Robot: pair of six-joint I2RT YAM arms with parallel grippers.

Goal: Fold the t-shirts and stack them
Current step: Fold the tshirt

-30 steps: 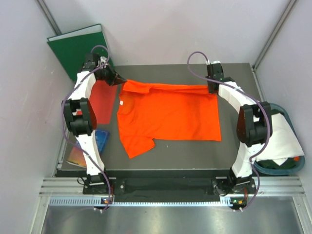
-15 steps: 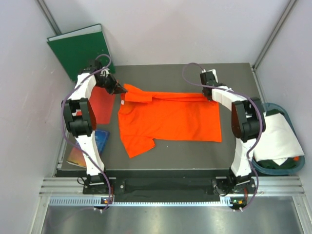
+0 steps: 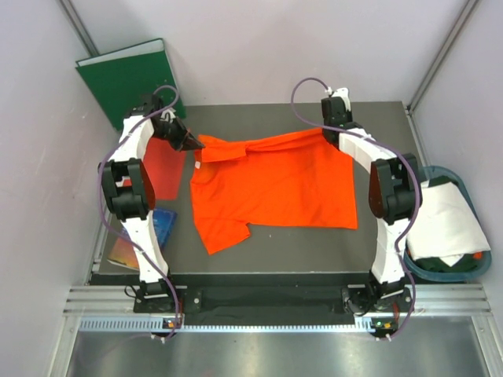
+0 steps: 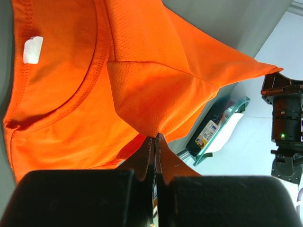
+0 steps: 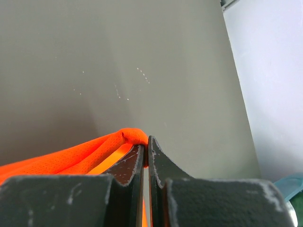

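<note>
1. Orange t-shirt (image 3: 275, 184): on the table (image 3: 275, 251), mostly spread flat, collar end toward the left arm and hem toward the right. The near sleeve sticks out at the near-left corner.
2. Left gripper (image 4: 155, 139): jaws pressed together on a fold of orange cloth at the far shoulder, just beside the collar. The left wrist view shows the fabric pinched right at the fingertips, with the neck label visible further along.
3. Right gripper (image 5: 146, 144): clamped on the far hem corner. A rolled edge of orange cloth sits between the tips, with bare table beyond it.
4. I read this as the first fold in hand. The far edge is lifted and bunched between the two grips, and the rest of the cloth lies on the table. I see no finished crease yet.
5. White t-shirt (image 3: 444, 220): draped over the basket (image 3: 460, 272) off the right edge of the table, well away from both grippers. It looks unfolded and untouched.
6. Nothing is stacked. My estimate is early stage, with these steps left:
   - finish the orange folds
   - fetch the white one
   - fold it
   - stack the two
7. Green binder (image 3: 126, 75) and red folder (image 3: 165, 165) sit on the far-left side and are not part of the job. The folder is close to the left grip point, so I'd watch for snagging.
</note>
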